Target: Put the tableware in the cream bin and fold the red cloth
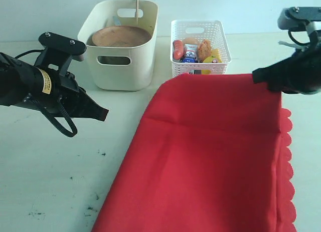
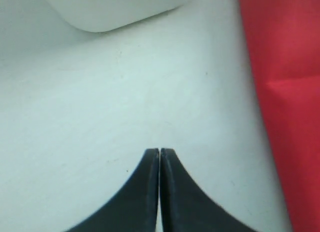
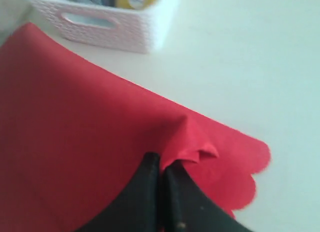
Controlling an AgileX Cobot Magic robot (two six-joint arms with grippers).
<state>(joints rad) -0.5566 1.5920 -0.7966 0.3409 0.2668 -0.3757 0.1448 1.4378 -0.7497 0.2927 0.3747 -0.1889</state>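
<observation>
Lattice basket [image 1: 198, 67] beside red cloth [image 1: 210, 157]; right tool [image 3: 161, 159] pinches its corner, left tool [image 2: 160, 153] closed.

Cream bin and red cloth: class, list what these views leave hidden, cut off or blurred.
Exterior view: the wooden plate covers whatever lies deeper in the cream bin.
Exterior view: the bottom edge cuts off the red cloth's near end.
Left wrist view: the top edge leaves only the bin's corner.

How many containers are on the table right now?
2. The cream bin sits at the back left, with a wooden plate inside. The white basket stands just right of it, at the red cloth's far edge. None seems hidden.
</observation>
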